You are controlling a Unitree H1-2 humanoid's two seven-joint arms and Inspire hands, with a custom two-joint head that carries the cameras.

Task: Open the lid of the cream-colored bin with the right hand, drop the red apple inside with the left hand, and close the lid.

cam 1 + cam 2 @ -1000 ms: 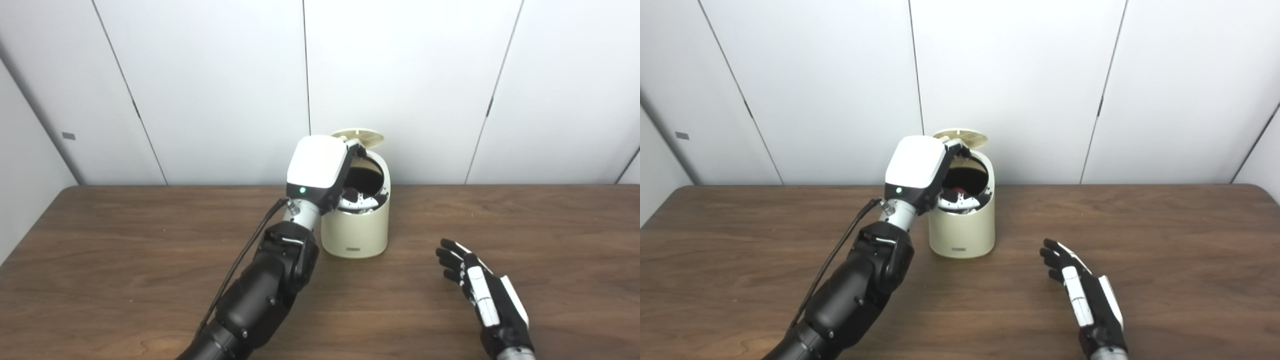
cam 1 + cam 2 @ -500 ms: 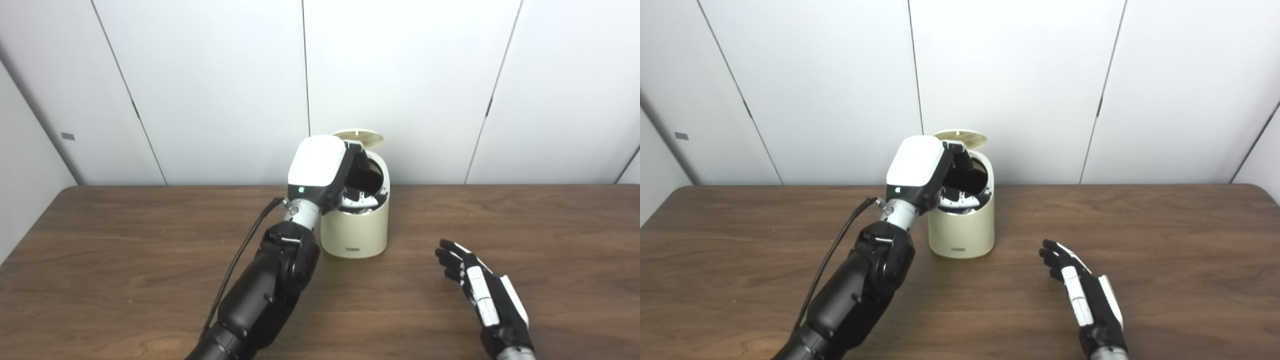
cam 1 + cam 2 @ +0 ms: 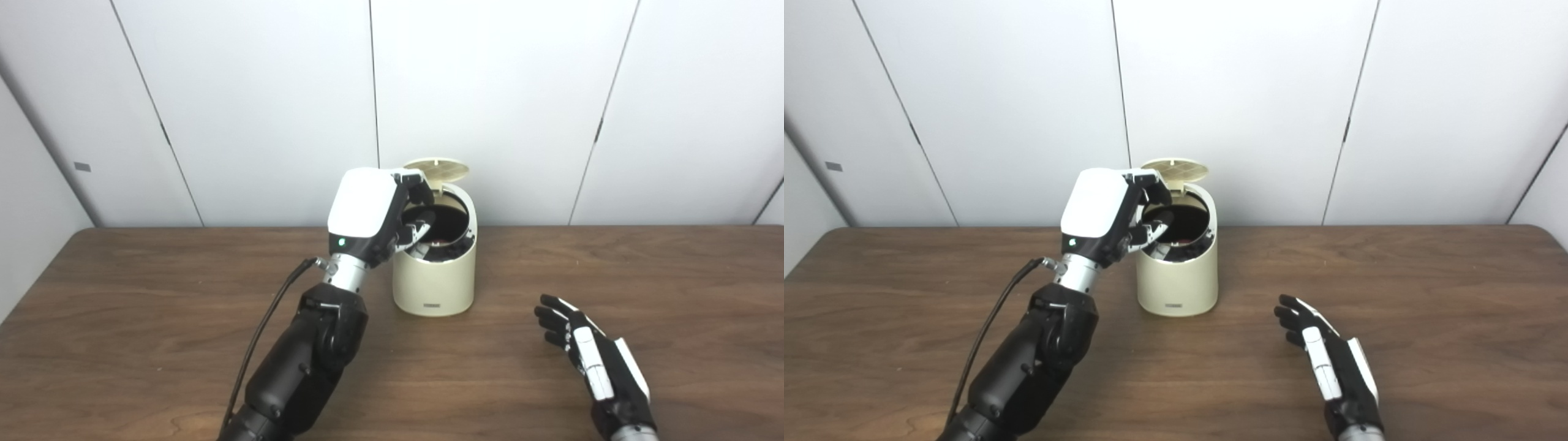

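The cream-colored bin (image 3: 435, 278) stands at the middle back of the table, its round lid (image 3: 436, 168) tipped up and open at the rear. Its inside is dark; a faint reddish shape low inside in the right eye view (image 3: 1183, 241) may be the red apple, but I cannot tell for sure. My left hand (image 3: 383, 211) hovers at the bin's left rim, fingers (image 3: 418, 191) loosely curled and apart over the rim edge, holding nothing. My right hand (image 3: 591, 361) lies low over the table to the right of the bin, open, fingers stretched forward, empty.
The brown wooden table (image 3: 153, 294) runs the full width of the view. White wall panels (image 3: 490, 92) stand right behind the bin. My left forearm (image 3: 306, 361) with its black cable (image 3: 263, 337) crosses the table's front left.
My left hand has drawn back to the left, out of the bin's opening to its left rim, with empty fingers. The right hand, bin and lid have not moved.
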